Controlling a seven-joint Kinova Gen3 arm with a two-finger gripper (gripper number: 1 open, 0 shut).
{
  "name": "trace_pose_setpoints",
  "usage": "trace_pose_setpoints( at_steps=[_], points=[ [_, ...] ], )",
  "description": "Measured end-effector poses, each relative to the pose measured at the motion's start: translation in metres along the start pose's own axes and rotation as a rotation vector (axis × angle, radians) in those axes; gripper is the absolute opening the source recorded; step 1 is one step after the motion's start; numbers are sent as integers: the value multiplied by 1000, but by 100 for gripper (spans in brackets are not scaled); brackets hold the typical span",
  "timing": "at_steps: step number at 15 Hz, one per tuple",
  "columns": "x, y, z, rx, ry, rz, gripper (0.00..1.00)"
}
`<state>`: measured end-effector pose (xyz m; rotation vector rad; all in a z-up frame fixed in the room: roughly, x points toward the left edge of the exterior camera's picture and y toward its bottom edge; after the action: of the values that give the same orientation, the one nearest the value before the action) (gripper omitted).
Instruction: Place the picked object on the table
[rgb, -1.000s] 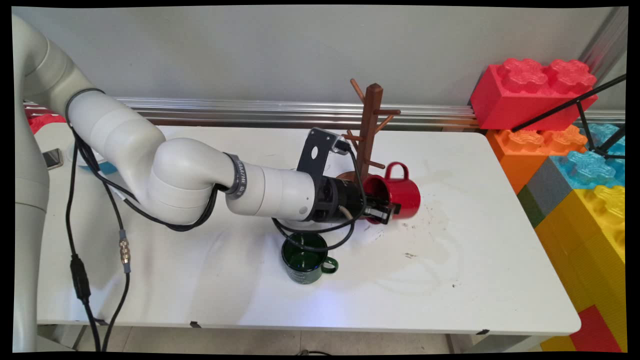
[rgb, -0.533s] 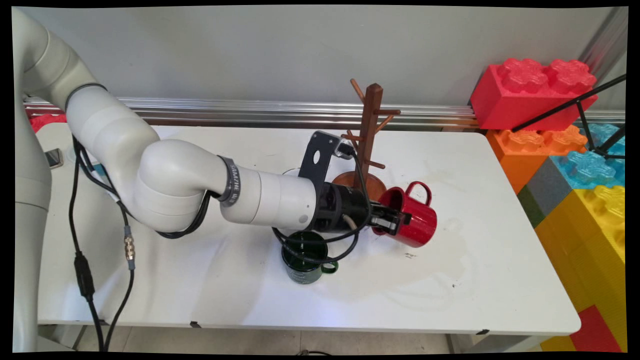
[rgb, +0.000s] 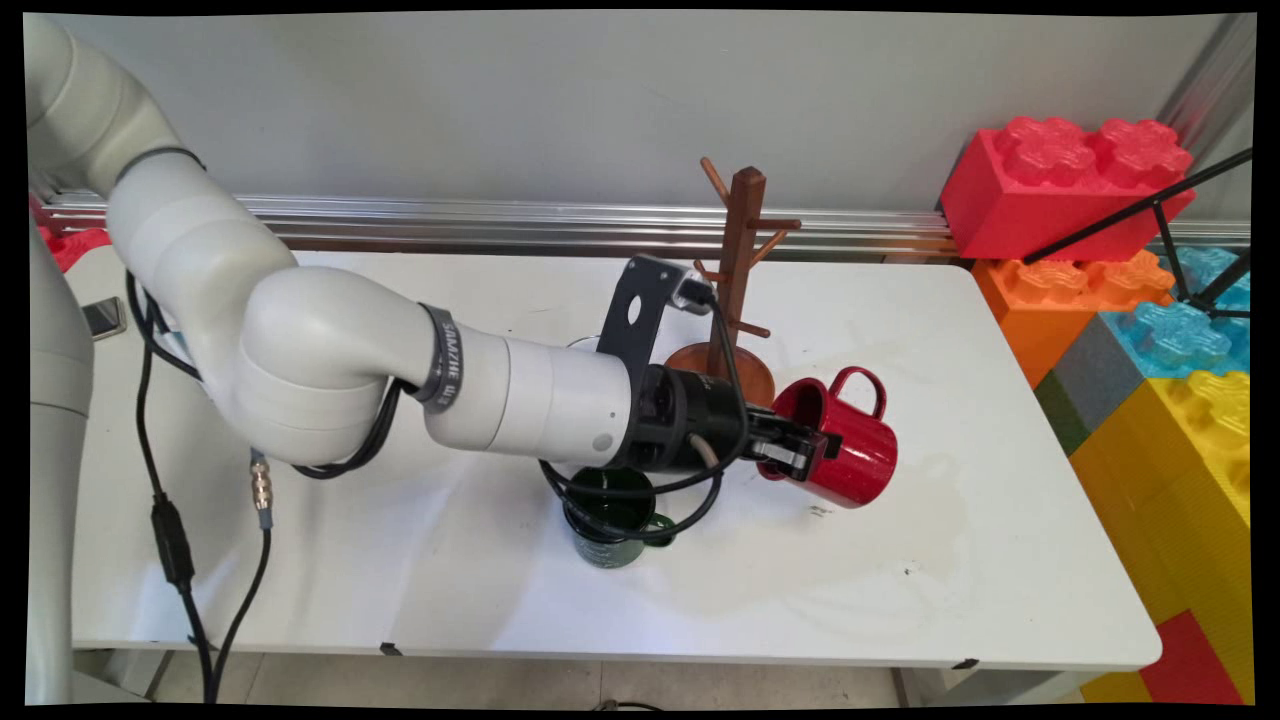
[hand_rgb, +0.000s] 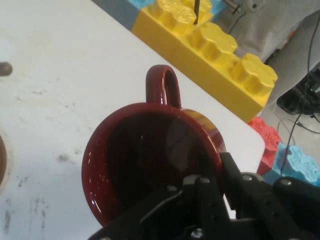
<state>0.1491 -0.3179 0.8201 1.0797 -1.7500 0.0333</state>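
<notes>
Your main view sits above the table's (rgb: 900, 620) near edge, looking down and across to the wall (rgb: 500, 100) beyond its far edge, taking in the whole top. Your hand view rides close behind the gripper (hand_rgb: 210, 200), looking straight into the red mug (hand_rgb: 150, 165). Both views share that mug (rgb: 845, 450), the tabletop and the yellow blocks (hand_rgb: 220, 50) off the right edge.
</notes>
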Motion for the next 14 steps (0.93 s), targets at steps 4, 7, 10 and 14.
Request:
trace_pose_setpoints(
  at_steps=[4, 7, 10, 14],
  points=[
    [11, 4, -8, -1, -8, 24, 0],
    [24, 8, -17, 1, -19, 53, 0],
    [39, 14, -27, -2, -32, 85, 0],
    [59, 24, -39, -15, -51, 123, 0]
  ],
)
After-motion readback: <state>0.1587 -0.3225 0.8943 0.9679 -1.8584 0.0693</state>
